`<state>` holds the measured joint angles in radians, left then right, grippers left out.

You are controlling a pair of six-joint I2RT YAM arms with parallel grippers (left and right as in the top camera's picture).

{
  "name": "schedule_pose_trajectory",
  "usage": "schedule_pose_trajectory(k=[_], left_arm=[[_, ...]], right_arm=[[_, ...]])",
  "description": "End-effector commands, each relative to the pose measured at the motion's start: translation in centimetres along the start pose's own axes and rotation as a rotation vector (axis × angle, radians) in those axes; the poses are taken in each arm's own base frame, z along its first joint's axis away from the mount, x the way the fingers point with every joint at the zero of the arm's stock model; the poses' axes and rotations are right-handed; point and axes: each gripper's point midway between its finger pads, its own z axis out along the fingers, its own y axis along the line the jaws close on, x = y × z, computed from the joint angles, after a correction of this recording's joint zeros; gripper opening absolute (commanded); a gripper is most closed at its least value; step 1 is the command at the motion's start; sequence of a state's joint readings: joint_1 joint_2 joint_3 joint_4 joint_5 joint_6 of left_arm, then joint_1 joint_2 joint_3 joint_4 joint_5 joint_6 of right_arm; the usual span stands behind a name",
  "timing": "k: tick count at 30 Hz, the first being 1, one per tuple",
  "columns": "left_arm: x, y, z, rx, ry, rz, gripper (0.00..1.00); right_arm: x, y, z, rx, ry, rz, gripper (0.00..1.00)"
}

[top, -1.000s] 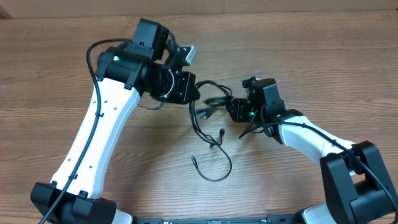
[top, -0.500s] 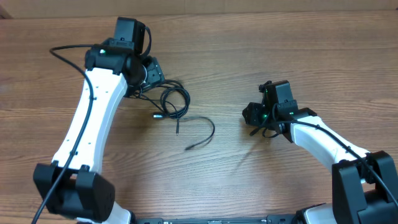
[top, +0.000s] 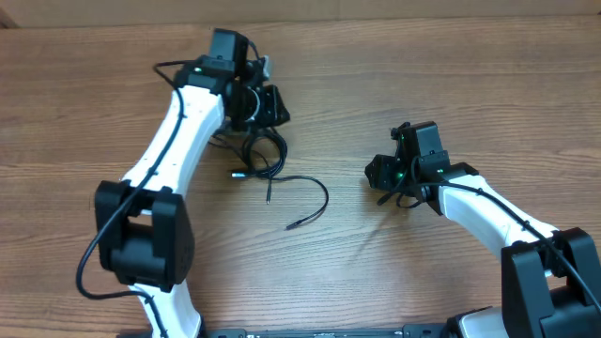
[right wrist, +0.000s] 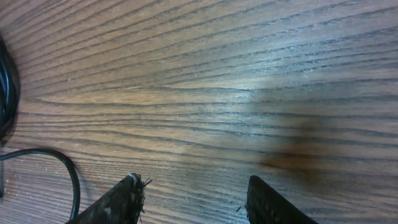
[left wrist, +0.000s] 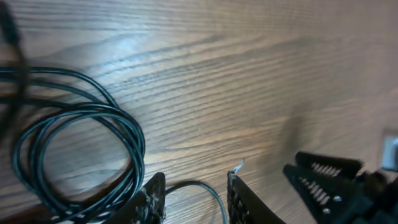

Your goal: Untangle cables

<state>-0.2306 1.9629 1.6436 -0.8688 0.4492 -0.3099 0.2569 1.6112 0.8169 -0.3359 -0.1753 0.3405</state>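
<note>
The cables [top: 265, 155] are thin black cords lying in a small coil on the wooden table. One loose tail curves right to a plug tip [top: 289, 226]. My left gripper [top: 273, 110] hovers just behind the coil. In the left wrist view its fingers [left wrist: 196, 198] are open, the coil [left wrist: 78, 155] lies to their left, and one strand [left wrist: 208, 188] runs between them on the table. My right gripper [top: 379, 174] is open and empty, well right of the cables. The right wrist view shows its fingers [right wrist: 196, 200] apart over bare wood, with a cable loop [right wrist: 65, 163] at the left edge.
The wooden table [top: 423, 84] runs to a far edge along the top of the overhead view. The white left arm [top: 174, 145] slants across the left side and the white right arm [top: 488, 211] lies at the right front. My right gripper also shows in the left wrist view [left wrist: 329, 186].
One second ago the cables hung between both grippers at the centre. They were dragged left and now lie loose, free of the right gripper. My left gripper has since shifted right, behind the coil.
</note>
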Motion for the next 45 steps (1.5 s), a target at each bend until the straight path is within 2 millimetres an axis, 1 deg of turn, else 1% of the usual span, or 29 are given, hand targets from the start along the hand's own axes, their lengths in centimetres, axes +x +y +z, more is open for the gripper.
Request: schedule_pose_trajectory(k=[1,2,3,4,5,7,8,11,16,20,24,26,28,29,30,31,32,33,37,38,41,42,43,44,45], left_arm=[[1.2,4.1,2.3,-0.241,0.049,0.053,0.29],[1.4,5.4,2.5,-0.312,0.058,0.040,0.29],[1.6,6.7,2.4,-0.382,0.060,0.021,0.31],[1.8,7.9,2.1,-0.452,0.061,0.004,0.35],[1.8,8.9,2.0,-0.505,0.061,0.002,0.42],[1.8,9.5,2.2,-0.529,0.064,0.003,0.55],[1.9,9.6,2.5,-0.530,0.069,0.002,0.57],[2.4,10.5,3.7,-0.545,0.103,-0.004,0.59],[3.6,12.2,6.3,-0.566,0.167,-0.017,0.60],[2.8,12.4,6.8,-0.567,0.138,0.001,0.63],[2.2,13.1,6.5,-0.612,0.113,0.012,0.65],[2.5,13.0,6.8,-0.604,0.122,0.007,0.57],[3.0,13.3,7.2,-0.605,0.137,-0.001,0.55],[3.5,13.7,7.6,-0.607,0.150,-0.004,0.52],[4.4,14.0,8.1,-0.601,0.175,-0.009,0.45],[5.2,14.2,8.4,-0.597,0.195,-0.014,0.31],[5.4,14.3,8.4,-0.599,0.200,-0.015,0.15],[5.4,14.2,8.5,-0.591,0.202,-0.017,0.04],[4.8,12.6,8.4,-0.521,0.191,-0.018,0.04],[4.4,11.9,8.3,-0.493,0.182,-0.019,0.04],[2.7,9.1,7.2,-0.394,0.143,-0.014,0.04],[2.1,7.9,6.6,-0.354,0.127,-0.010,0.04],[1.5,5.9,5.5,-0.284,0.109,-0.004,0.04],[1.2,4.6,4.9,-0.240,0.099,0.003,0.04],[1.0,3.7,4.4,-0.210,0.092,0.008,0.04]], right_arm=[[-1.0,0.4,-0.8,-0.003,-0.032,-0.003,0.52],[-0.9,0.4,-0.8,-0.002,-0.029,-0.002,0.53],[-0.9,0.3,-0.8,-0.001,-0.026,-0.001,0.53],[-0.8,0.4,-0.8,-0.001,-0.026,-0.002,0.53],[-0.8,0.4,-0.8,-0.001,-0.026,-0.002,0.53],[-0.9,0.4,-0.8,-0.001,-0.027,-0.002,0.53],[-0.9,0.4,-0.8,-0.001,-0.027,-0.002,0.53],[-0.8,0.4,-0.8,-0.001,-0.026,-0.002,0.53],[-0.8,0.4,-0.8,-0.001,-0.026,-0.002,0.53],[-0.8,0.4,-0.8,-0.001,-0.026,-0.002,0.53],[-0.8,0.4,-0.8,-0.001,-0.025,-0.002,0.53],[-0.9,0.4,-0.8,-0.002,-0.026,-0.002,0.53],[-0.8,0.4,-0.8,-0.001,-0.026,-0.002,0.53],[-0.8,0.4,-0.8,-0.001,-0.025,-0.001,0.53],[-0.8,0.3,-0.8,0.000,-0.023,-0.001,0.53],[-0.8,0.3,-0.8,0.000,-0.023,-0.001,0.52],[-0.8,0.3,-0.8,0.000,-0.024,-0.001,0.52],[-0.8,0.3,-0.8,0.000,-0.024,-0.001,0.52],[-0.8,0.5,-0.8,-0.006,-0.025,-0.002,0.52],[-0.8,0.7,-0.8,-0.019,-0.024,-0.003,0.52],[-1.0,2.1,-0.9,-0.096,-0.023,-0.016,0.52],[-1.3,3.2,-1.1,-0.152,-0.028,-0.045,0.51],[-1.5,4.3,-1.3,-0.211,-0.033,-0.077,0.49],[-1.8,5.0,-1.6,-0.242,-0.035,-0.097,0.48],[-2.5,5.8,-2.1,-0.260,-0.043,-0.107,0.48]])
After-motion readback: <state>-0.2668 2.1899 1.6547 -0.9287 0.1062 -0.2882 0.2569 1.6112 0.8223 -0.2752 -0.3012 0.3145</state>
